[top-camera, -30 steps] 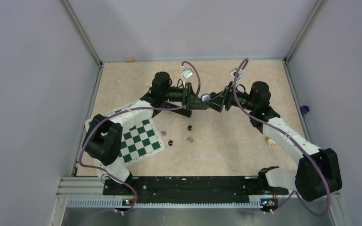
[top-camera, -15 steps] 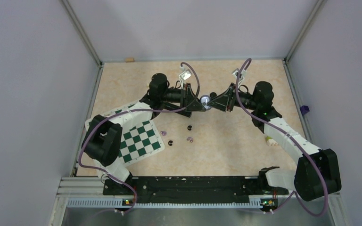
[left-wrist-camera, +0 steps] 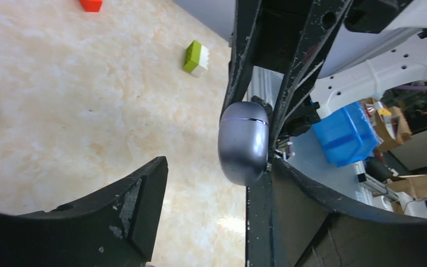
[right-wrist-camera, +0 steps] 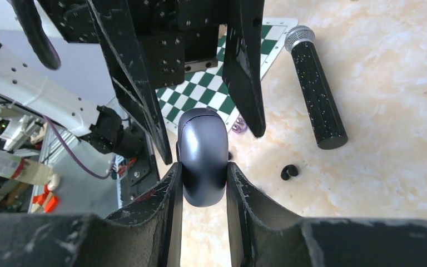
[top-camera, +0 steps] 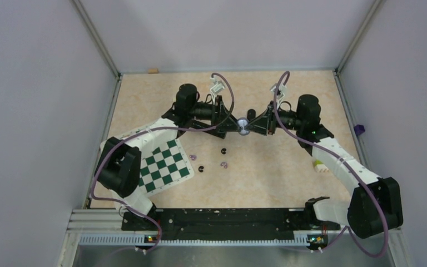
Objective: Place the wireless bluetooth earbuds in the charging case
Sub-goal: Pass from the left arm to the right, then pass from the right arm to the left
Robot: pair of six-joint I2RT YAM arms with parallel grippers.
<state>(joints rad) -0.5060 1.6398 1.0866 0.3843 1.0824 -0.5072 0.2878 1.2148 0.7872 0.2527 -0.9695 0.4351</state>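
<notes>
The charging case (top-camera: 243, 125) is a closed grey-silver oval held up above the table's middle. My right gripper (right-wrist-camera: 203, 170) is shut on the charging case (right-wrist-camera: 203, 156), one finger on each flat side. My left gripper (left-wrist-camera: 214, 172) faces it and stands open. The case (left-wrist-camera: 243, 142) sits close beside its right finger, with a wide gap to the left finger. On the table below lie two pale purple earbuds (top-camera: 193, 158) (top-camera: 223, 164) and two black earbuds (top-camera: 201, 168) (top-camera: 224, 150).
A green-and-white chessboard (top-camera: 164, 164) lies at the left under the left arm. A black microphone (right-wrist-camera: 314, 83) lies next to it. A green-and-white block (top-camera: 318, 165) sits at the right, a red block (left-wrist-camera: 90, 4) beyond it. Grey walls enclose the table.
The right gripper has closed on the charging case. The left gripper, shut on it before, has opened. The right gripper shifted slightly toward the front.
</notes>
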